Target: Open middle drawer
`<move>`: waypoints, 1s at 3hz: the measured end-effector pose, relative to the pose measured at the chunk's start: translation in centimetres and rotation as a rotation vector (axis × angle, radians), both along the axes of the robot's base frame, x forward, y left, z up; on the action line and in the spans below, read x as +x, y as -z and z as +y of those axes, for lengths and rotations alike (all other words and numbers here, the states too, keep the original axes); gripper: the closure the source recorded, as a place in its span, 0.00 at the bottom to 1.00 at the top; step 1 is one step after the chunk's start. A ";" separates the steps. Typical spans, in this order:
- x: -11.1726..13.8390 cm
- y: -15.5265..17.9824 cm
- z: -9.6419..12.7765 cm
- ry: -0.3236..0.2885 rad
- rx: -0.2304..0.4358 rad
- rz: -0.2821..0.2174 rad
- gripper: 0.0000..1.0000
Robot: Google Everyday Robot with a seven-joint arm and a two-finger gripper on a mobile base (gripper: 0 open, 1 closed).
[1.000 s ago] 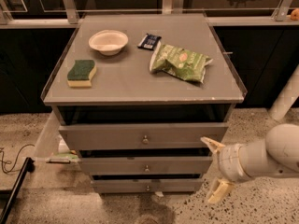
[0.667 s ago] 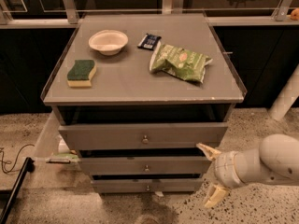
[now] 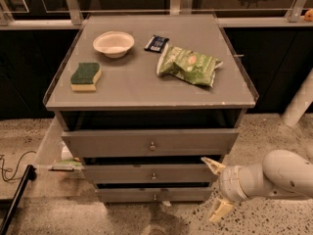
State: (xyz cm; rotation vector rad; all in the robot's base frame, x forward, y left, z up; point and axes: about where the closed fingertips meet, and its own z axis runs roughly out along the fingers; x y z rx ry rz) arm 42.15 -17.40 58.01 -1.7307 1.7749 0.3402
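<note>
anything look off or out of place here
Nothing spilled or damaged. The top drawer looks slightly ajar, with a dark gap above it. The end effector hangs open by the right end of the middle drawer.

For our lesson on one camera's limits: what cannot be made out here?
Camera view:
1. Inside of the middle drawer: hidden in shadow beneath the top drawer.
2. Print on the dark packet: too small.
3. The arm behind the gripper, which hangs open right of the drawers: cut off by the right edge.
4. The clutter left of the cabinet: partly hidden by it.
</note>
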 end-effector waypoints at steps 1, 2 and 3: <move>0.8 1.7 0.1 0.017 -0.021 -0.002 0.00; 2.9 4.9 -0.1 0.038 -0.051 -0.032 0.00; 4.7 8.0 -0.2 0.049 -0.078 -0.066 0.00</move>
